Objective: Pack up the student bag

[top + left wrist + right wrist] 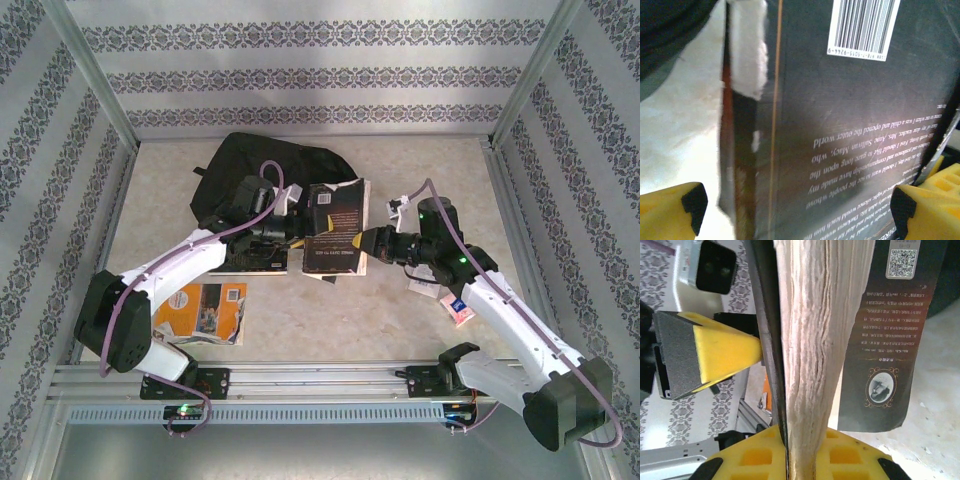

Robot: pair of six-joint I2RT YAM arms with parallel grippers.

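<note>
One student bag (265,160) is lying at twelve o'clock on the table. At centre, the right gripper (368,242) is pinching one dark book (335,228). The left gripper (799,202) is standing spread wide around it. One orange booklet (200,312) is lying at eight o'clock.

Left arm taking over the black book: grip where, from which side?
Likely the black book by its free left edge, coming from the left: the right gripper is shut on the opposite page edge, and that thin edge sits within the open left gripper.
</note>
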